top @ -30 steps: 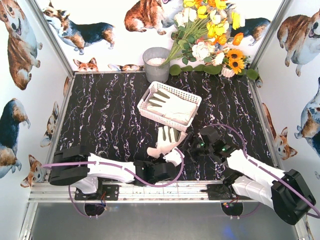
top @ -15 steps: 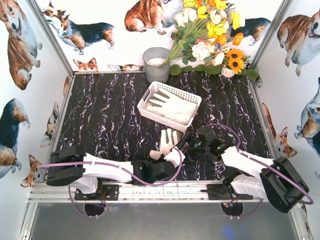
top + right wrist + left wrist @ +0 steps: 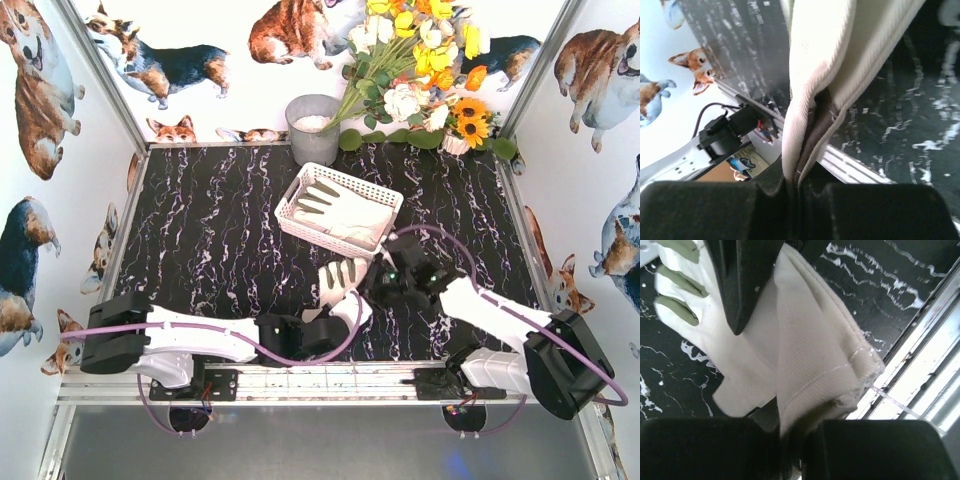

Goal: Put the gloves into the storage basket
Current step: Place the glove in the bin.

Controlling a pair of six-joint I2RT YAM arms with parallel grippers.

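At the near edge of the black marbled counter [image 3: 210,230] the left arm lies low, reaching right toward the middle. The left fingers [image 3: 870,445] are clenched on the ribbed beige cuff of a glove [image 3: 340,285]. In the left wrist view the cuff folds down into the narrow gap between them. The cream palm spreads away above it, and the grey finger patches show at the far left.

The right arm comes in from the near right corner and bends left toward the same glove. The right fingers [image 3: 865,210] are clamped on a doubled fold of cream fabric with a darker grey layer inside. That fold runs straight down into the gap, so both arms grasp this one glove.

The glove sits at the near middle of the counter, between the two arms, with its finger end pointing far. Whether it rests on the counter or hangs clear of it cannot be told.

Just beyond its fingertips stands the storage basket [image 3: 310,236], set at an angle near the counter's centre. Other gloves [image 3: 350,212] lie inside it, grey fingers toward the left.

Farther back, against the wall, stands a grey bucket [image 3: 313,128], and a bunch of flowers [image 3: 420,70] sits to its right.
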